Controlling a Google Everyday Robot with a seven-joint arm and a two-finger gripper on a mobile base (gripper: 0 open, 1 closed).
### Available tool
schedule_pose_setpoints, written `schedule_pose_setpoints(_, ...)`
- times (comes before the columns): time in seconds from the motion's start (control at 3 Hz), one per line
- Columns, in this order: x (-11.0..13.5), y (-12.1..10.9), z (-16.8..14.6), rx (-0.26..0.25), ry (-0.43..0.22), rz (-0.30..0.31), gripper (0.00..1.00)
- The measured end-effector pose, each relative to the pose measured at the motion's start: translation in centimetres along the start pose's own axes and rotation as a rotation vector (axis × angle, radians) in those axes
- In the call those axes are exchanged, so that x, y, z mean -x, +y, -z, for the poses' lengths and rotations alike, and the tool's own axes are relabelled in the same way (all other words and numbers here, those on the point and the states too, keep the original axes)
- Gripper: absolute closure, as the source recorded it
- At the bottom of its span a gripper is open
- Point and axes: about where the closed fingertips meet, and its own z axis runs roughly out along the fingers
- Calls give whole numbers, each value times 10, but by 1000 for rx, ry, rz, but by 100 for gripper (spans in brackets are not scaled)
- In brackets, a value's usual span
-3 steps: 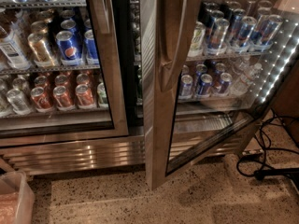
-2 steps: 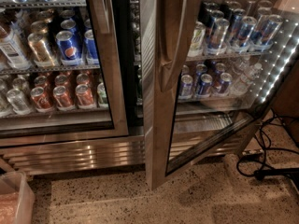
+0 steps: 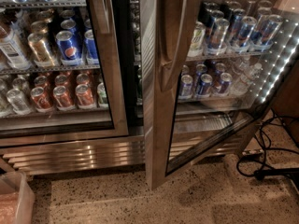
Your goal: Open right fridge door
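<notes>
Ajar, the right fridge door (image 3: 156,125) faces black cables (image 3: 268,173) at four o'clock, bin (image 3: 16,199) at eight; gripper out of view.

Brushed-steel frame, glossy glass on right fridge door (image 3: 157,143); speckled floor (image 3: 112,197).

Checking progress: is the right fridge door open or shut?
Open: the right fridge door stands ajar, bottom corner out over the floor. Gripper not in view.

gripper is sitting out of frame; nothing of the robot's body is showing, so colours, cables, markings can't be told.
</notes>
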Motion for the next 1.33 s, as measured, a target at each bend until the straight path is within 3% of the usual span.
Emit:
schedule_pose_setpoints(0.67, 0, 0, 0, 0, 0, 0, 0)
schedule_pose_setpoints(1.33, 0, 0, 0, 0, 0, 0, 29)
